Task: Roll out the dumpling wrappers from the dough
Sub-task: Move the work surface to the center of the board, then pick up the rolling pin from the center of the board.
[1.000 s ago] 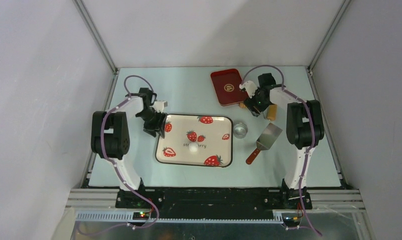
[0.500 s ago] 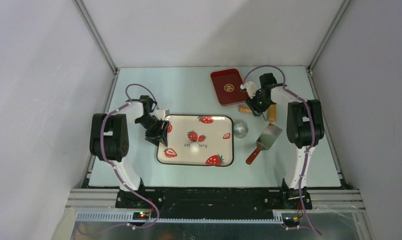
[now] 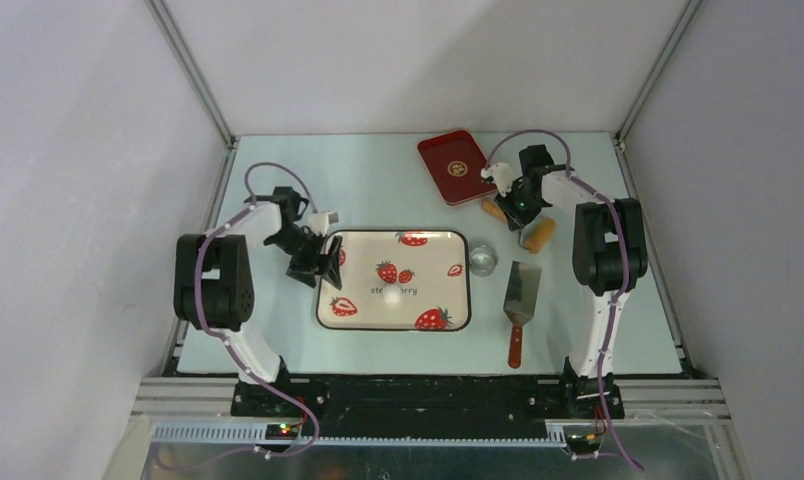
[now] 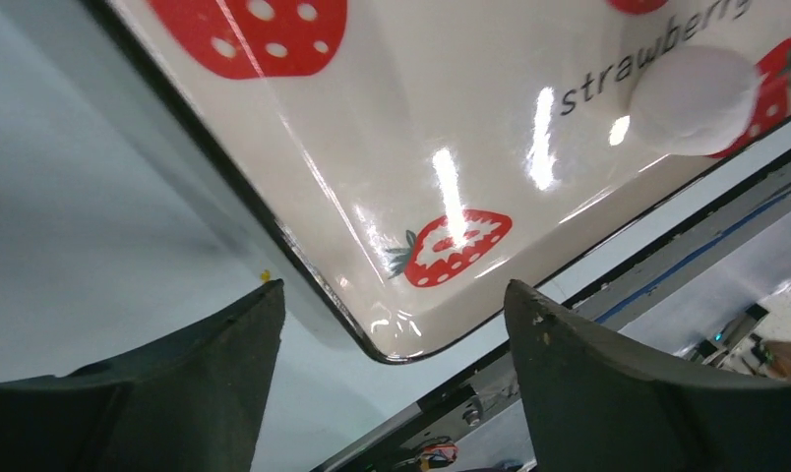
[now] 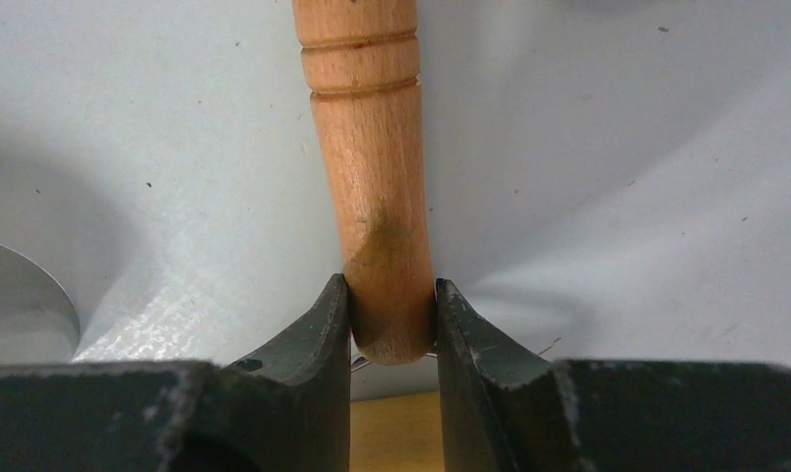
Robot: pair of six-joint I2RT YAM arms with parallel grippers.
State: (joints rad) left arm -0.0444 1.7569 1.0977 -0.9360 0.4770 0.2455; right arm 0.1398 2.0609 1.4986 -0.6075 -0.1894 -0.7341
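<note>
The dough [image 4: 695, 98], a small round white lump, sits on the strawberry-print tray [image 3: 433, 255] beside the printed word "strawberry", in the half of the tray towards the near edge of the worktop [image 3: 378, 185]. The tray lies around the middle of the worktop. The left end effector [image 4: 394, 295] is at the tray's left side, released, its jaws wide apart with the tray's near left corner showing between them; the pictures do not settle whether either finger touches the rim. The right end effector [image 5: 390, 285] is near the far right corner of the worktop, clenched on the tapered handle of a wooden rolling pin [image 5: 372, 177], both fingers pressed against the wood. A small red tray [image 3: 456, 167] lies by the far edge, just beside that end effector. A silvery cup [image 3: 483, 262] stands just off the strawberry tray's right edge, and a metal spatula [image 3: 520, 285] lies to the right of the cup, its handle pointing to the near edge.
</note>
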